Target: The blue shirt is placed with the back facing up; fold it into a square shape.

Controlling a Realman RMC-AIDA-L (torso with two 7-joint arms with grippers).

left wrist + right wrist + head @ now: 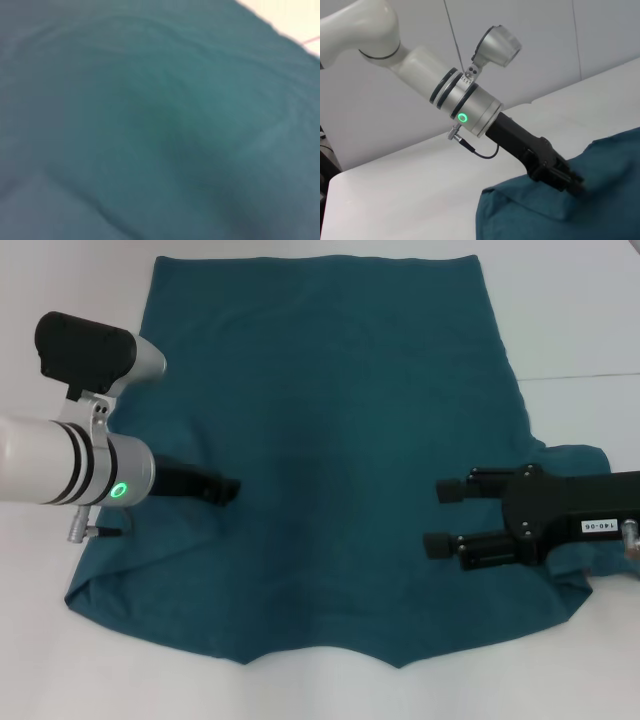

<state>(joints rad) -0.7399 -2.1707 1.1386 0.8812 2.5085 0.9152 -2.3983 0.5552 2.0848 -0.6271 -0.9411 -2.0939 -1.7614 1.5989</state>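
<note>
The blue shirt (330,440) lies spread flat on the white table, plain side up and far larger than either gripper. Its left side edge is folded inward, making a doubled layer (530,205). My left gripper (230,490) reaches in from the left and rests low on that folded part (574,184). The left wrist view is filled with close, blurred shirt fabric (160,130). My right gripper (440,518) comes in from the right, open, above the shirt's right side, with nothing between its fingers. The right sleeve (575,465) sticks out behind it.
The white table (60,680) surrounds the shirt, with bare strips on the left, right and front. A pale wall (545,45) stands behind the left arm. A thin seam line (590,375) crosses the table at the right.
</note>
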